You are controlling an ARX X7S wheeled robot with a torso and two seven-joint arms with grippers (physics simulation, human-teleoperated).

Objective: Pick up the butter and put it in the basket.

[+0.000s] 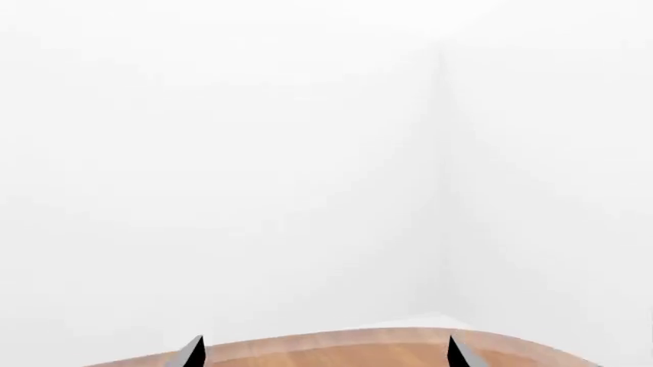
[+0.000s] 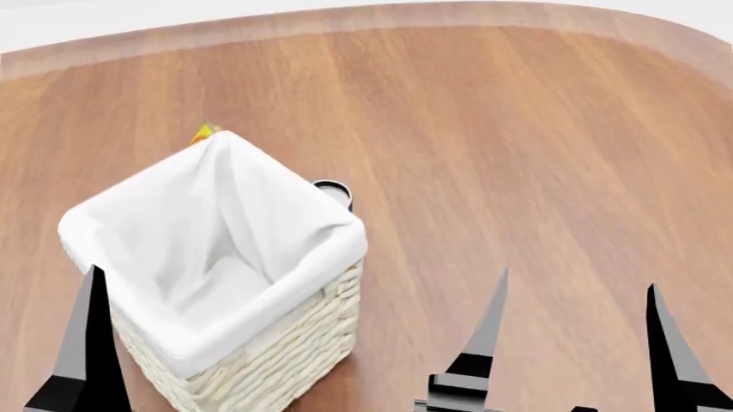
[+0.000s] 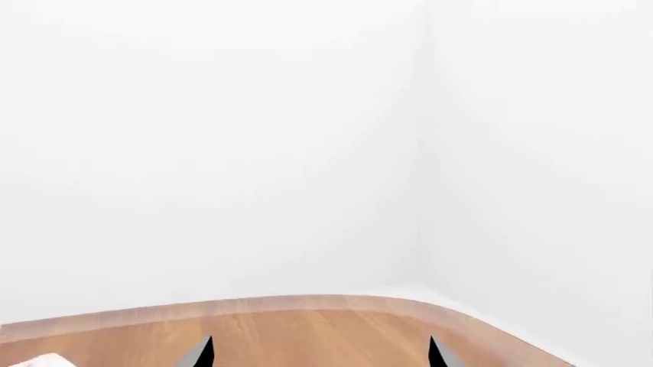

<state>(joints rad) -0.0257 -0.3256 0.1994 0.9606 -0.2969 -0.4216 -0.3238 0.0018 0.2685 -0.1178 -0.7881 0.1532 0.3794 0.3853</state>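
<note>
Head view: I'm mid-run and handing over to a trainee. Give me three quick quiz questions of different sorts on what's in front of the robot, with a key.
1. True or false: the basket lies tipped on its side.
2. Multiple choice: the right gripper is (A) shut on a carton, (B) open and holding nothing, (C) inside the basket.
3. Fill in: the small dark round object sits just behind the basket's far ____.

Key
1. False; it stands upright on the wooden table, its white liner open to the camera.
2. B.
3. Rim. Most of that object is hidden, so what it is can't be told.

Both the left hand and right hand are spread open, empty.
</note>
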